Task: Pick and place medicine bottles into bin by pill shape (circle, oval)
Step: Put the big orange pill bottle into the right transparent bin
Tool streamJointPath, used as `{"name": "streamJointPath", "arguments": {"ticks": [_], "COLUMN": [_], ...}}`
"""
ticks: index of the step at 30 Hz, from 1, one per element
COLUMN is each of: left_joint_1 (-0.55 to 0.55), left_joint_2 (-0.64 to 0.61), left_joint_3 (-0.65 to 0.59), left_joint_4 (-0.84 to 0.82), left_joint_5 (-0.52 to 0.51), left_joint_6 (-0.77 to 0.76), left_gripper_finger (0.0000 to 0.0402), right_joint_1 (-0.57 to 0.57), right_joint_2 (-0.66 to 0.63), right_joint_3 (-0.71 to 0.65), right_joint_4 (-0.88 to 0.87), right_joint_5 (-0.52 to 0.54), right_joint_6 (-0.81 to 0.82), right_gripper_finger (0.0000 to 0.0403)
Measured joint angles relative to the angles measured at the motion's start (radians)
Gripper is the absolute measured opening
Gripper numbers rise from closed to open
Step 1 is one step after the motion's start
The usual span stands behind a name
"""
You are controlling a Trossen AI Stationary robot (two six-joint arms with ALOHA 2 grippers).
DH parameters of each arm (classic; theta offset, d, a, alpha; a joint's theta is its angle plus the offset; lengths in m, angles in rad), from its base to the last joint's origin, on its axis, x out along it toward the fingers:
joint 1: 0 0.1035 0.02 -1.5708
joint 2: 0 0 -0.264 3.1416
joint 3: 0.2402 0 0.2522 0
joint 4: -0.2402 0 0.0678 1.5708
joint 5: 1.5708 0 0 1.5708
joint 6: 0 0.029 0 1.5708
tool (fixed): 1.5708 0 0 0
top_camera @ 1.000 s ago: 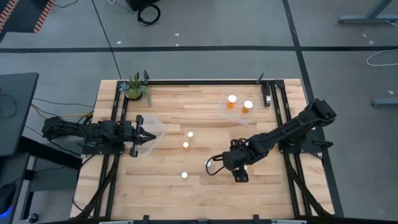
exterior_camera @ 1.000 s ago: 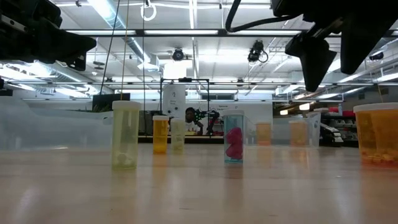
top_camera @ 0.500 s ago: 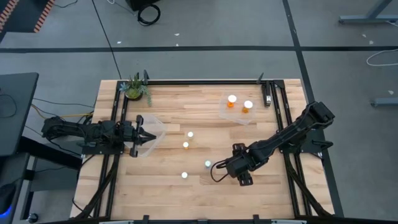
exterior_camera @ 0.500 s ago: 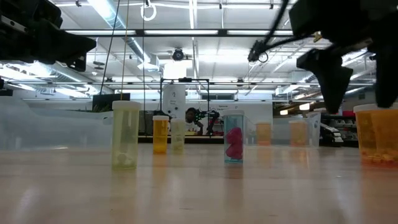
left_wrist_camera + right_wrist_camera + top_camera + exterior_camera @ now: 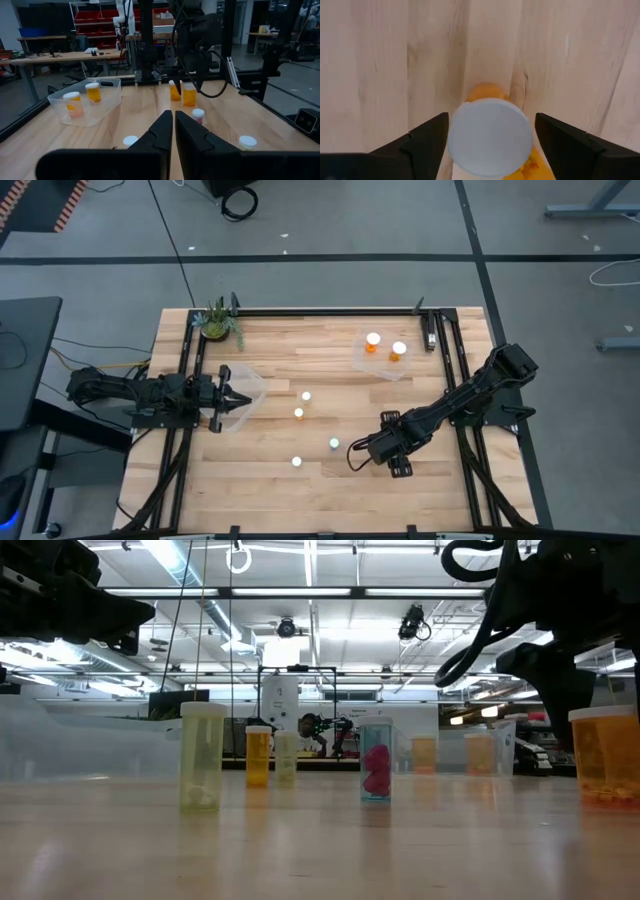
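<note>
We see two clear bins on the table (image 5: pixel 420 480): one bin (image 5: pixel 383 358) at the upper right of the high view with two orange bottles (image 5: pixel 373 342) already inside, and an empty bin (image 5: pixel 246 392) at the left middle. We think each bin is for one pill shape, so the bottles get sorted apart. Four loose bottles stand in the middle and lower middle of the table, such as one white cap (image 5: pixel 306 396) and another cap (image 5: pixel 297 462) lower down. The right gripper (image 5: pixel 367 450) hangs low at the lower middle, just beside a bottle (image 5: pixel 334 444). In the right wrist view we look straight down on an orange bottle with a white cap (image 5: pixel 490 136) sitting between the two wide-open fingers (image 5: pixel 425 137), which do not touch it. We think it is lined up like this to grab that bottle next. The left gripper (image 5: pixel 173 122) waits at the left edge by the empty bin, fingers pressed together, holding nothing.
</note>
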Motion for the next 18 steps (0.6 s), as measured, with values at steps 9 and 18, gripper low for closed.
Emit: {"name": "streamJointPath", "arguments": {"ticks": [9, 18], "left_joint_1": [0.000, 0.000], "left_joint_2": [0.000, 0.000], "left_joint_3": [0.000, 0.000], "left_joint_4": [0.000, 0.000], "left_joint_5": [0.000, 0.000], "left_joint_6": [0.000, 0.000], "left_gripper_finger": [0.0034, 0.0029], "right_joint_1": [-0.022, -0.130], "right_joint_2": [0.000, 0.000], "right_joint_3": [0.024, 0.138], "right_joint_4": [-0.013, -0.176], "right_joint_5": [0.000, 0.106], "right_joint_6": [-0.044, -0.203], "right_gripper_finger": [0.0236, 0.0228]}}
